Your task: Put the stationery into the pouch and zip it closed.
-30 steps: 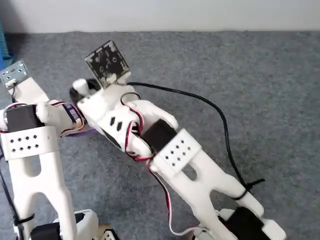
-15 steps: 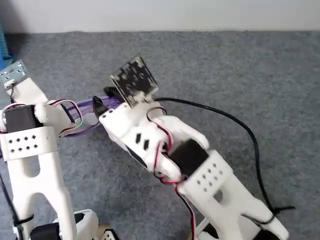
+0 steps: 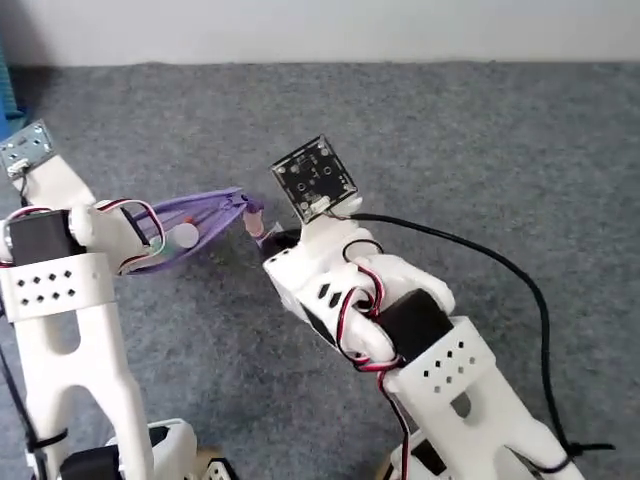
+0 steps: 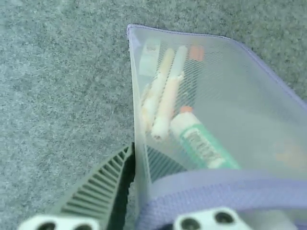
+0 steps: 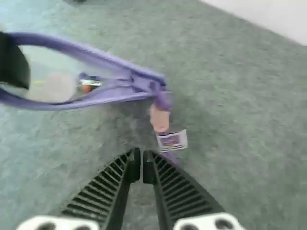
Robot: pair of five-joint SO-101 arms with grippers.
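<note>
A clear mesh pouch (image 3: 195,228) with purple trim hangs above the grey carpet, my left gripper (image 4: 139,211) shut on its edge. Through the mesh I see pale pens (image 4: 165,96) and a green-labelled stick (image 4: 201,143) inside. The pouch mouth (image 5: 72,86) gapes, with the slider at its end nearest the right arm. A pink zip pull (image 5: 159,117) and a small tag (image 5: 171,140) dangle from the slider. My right gripper (image 5: 142,158) is shut just short of the pull, with nothing between its fingers. From above, the right gripper (image 3: 265,243) sits beside the pouch's tip.
Grey carpet (image 3: 480,140) covers the table up to a white wall at the back. A black cable (image 3: 500,265) trails over the carpet from the right arm. The left arm's white body (image 3: 60,290) stands at the near left.
The right arm has drawn back to the right, off the pouch, uncovering the pouch and its zip pull. The left arm has kept still with the pouch.
</note>
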